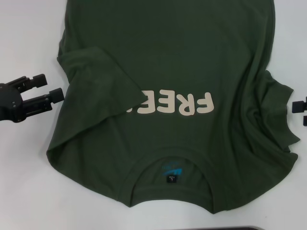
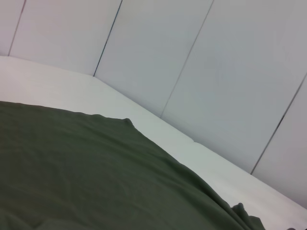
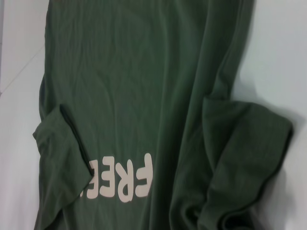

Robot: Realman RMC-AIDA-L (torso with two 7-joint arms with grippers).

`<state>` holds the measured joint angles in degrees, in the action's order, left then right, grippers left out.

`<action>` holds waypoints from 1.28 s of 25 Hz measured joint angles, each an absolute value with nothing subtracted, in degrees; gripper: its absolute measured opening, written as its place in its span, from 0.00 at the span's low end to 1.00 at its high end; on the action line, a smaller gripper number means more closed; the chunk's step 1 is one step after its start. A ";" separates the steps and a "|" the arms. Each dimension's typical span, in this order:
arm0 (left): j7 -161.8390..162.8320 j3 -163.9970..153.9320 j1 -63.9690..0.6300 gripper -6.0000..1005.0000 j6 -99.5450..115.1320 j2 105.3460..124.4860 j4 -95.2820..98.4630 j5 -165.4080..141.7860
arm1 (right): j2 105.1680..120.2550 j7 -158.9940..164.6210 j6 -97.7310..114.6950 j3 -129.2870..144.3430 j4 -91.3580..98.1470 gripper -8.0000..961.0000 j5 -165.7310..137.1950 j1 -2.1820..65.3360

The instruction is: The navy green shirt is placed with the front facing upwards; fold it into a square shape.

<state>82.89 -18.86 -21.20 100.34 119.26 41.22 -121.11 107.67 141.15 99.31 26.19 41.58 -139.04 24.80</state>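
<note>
Nearest the head camera, collar end of the dark olive-green cotton short-sleeved shirt (image 1: 192, 62), spread front-up on the white table (image 1: 29, 191), black neck label (image 1: 172, 179) showing; cream "FREE" lettering (image 1: 175, 104) partly covered by the left sleeve (image 1: 98, 81) folded inward; right sleeve (image 3: 244, 163) rumpled outward; black left gripper (image 1: 41, 88) beside the left edge, fingers parted, empty; right gripper (image 1: 300, 108) at the right edge, opening not discernible.

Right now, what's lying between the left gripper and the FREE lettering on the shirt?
In the head view, the folded-in sleeve of the navy green shirt lies between the left gripper and the FREE lettering, covering its last letters.
</note>
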 joint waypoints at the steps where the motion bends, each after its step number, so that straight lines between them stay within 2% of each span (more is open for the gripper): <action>1: 82.89 -18.81 -21.20 0.84 100.17 119.26 41.22 -121.11 | 107.89 141.17 98.96 26.26 41.58 0.84 -139.04 24.93; 8: 82.61 -18.29 -21.36 0.84 99.01 119.22 40.20 -121.11 | 108.90 140.95 96.19 26.69 40.02 0.84 -139.09 26.39; 32: 82.71 -18.28 -21.96 0.84 97.49 119.19 39.81 -121.07 | 108.98 140.73 90.11 28.92 36.48 0.84 -139.22 27.94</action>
